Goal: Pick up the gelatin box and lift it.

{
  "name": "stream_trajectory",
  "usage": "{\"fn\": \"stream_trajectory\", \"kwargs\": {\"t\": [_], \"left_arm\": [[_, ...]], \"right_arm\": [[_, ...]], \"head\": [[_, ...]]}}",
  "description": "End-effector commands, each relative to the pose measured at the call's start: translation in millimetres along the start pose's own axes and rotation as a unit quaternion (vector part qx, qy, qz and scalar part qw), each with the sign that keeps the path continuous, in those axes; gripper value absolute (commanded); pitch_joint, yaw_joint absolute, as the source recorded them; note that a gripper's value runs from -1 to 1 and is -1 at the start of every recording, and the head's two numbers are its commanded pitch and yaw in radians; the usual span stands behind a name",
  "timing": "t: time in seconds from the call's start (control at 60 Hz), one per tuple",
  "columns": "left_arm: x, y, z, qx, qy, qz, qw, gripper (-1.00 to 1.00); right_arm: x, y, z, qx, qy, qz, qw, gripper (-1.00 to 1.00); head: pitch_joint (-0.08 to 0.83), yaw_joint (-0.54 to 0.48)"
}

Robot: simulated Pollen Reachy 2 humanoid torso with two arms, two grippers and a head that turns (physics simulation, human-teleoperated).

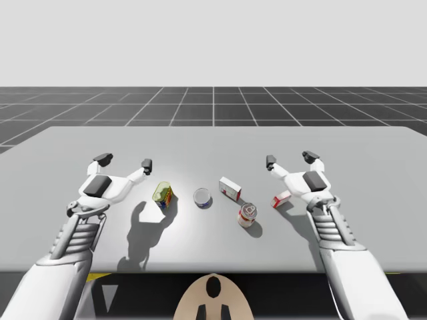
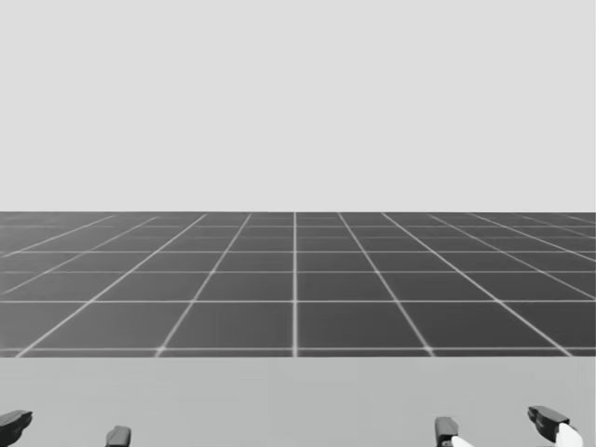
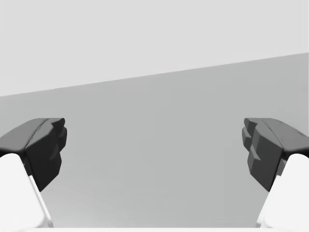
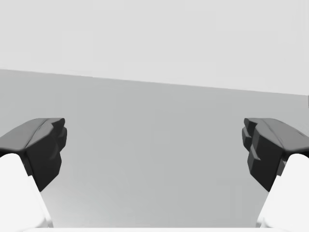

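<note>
Our wide grey table (image 1: 213, 143) carries everything. Our left gripper (image 1: 125, 161) and right gripper (image 1: 290, 159) hover at either side, fingers spread wide and holding nothing. A white-and-red cardboard box (image 1: 231, 189) sits near the middle, apart from both. Just nearer us stands a red metal can (image 1: 248, 215). Leftward are a green-and-yellow tin (image 1: 163, 194) and a short silvery-blue tin (image 1: 203, 198). A smaller red-and-white flat box (image 1: 281, 199) lies beside our right wrist. We cannot tell which box is the gelatin.

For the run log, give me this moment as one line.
phase: pre-grasp | left claw: open, empty | right claw: open, empty | white-red box, small red-white box: on table, untouched
</note>
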Motion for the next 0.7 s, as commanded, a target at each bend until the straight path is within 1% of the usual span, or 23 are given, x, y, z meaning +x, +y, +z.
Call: {"fn": "stream_trajectory", "kwargs": {"t": [0.017, 0.067, 0.117, 0.167, 0.233, 0.367, 0.4, 0.417, 0.483, 0.5, 0.55, 0.567, 0.7], "left_arm": [[-0.6, -0.9, -0.5, 0.001, 0.000, -0.004, 1.000, -1.00], [-1.0, -1.2, -0.5, 0.001, 0.000, -0.005, 1.000, -1.00], [-1.3, -1.4, -0.6, 0.000, 0.001, -0.005, 1.000, -1.00], [-1.4, -1.4, -0.7, 0.000, 0.001, -0.005, 1.000, -1.00], [-1.6, -1.5, -0.7, 0.000, 0.002, -0.005, 1.000, -1.00], [-1.7, -1.6, -0.5, 0.000, 0.001, -0.005, 1.000, -1.00], [-1.8, -1.6, -0.5, 0.000, 0.001, -0.006, 1.000, -1.00], [-2.0, -1.5, -0.7, 0.000, 0.002, -0.006, 1.000, -1.00], [-2.5, -1.4, -1.0, 0.000, 0.003, -0.007, 1.000, -1.00], [-2.8, -1.2, -1.3, 0.000, 0.003, -0.007, 1.000, -1.00], [-2.9, -1.3, -1.4, -0.001, 0.003, -0.008, 1.000, -1.00], [-2.9, -1.4, -1.4, -0.001, 0.003, -0.008, 1.000, -1.00], [-2.5, -1.4, -1.2, -0.002, 0.002, -0.009, 1.000, -1.00]], "right_arm": [[-2.2, 3.7, 1.9, -0.020, -0.007, -0.004, 0.9998, -1.00], [-1.4, 5.6, 2.3, -0.004, -0.005, -0.002, 1.0000, -1.00], [0.1, 6.4, 1.7, -0.005, -0.011, 0.001, 0.9999, -1.00], [0.8, 5.9, 1.5, -0.003, -0.006, 0.004, 1.0000, -1.00], [1.0, 6.1, 1.7, -0.004, -0.003, 0.003, 1.0000, -1.00], [1.3, 6.3, 1.7, -0.010, -0.003, 0.004, 0.9999, -1.00], [1.3, 6.3, 1.8, -0.011, -0.003, 0.004, 0.9999, -1.00], [1.4, 6.3, 1.8, -0.011, -0.003, 0.004, 0.9999, -1.00], [1.6, 6.5, 2.0, -0.011, -0.003, 0.004, 0.9999, -1.00], [1.5, 6.3, 1.8, -0.011, -0.003, 0.005, 0.9999, -1.00], [1.6, 6.3, 1.8, -0.012, -0.003, 0.004, 0.9999, -1.00], [1.5, 6.1, 1.5, -0.012, -0.003, 0.004, 0.9999, -1.00], [0.9, 5.6, 1.0, -0.014, -0.002, 0.004, 0.9999, -1.00]], "head": [[0.003, 0.00], [0.005, -0.01], [0.012, -0.01], [0.021, -0.01], [0.056, 0.00], [0.176, 0.00], [0.195, 0.00], [0.222, 0.00], [0.256, 0.00], [0.281, -0.01], [0.309, -0.01], [0.336, -0.02], [0.444, -0.09]]}}
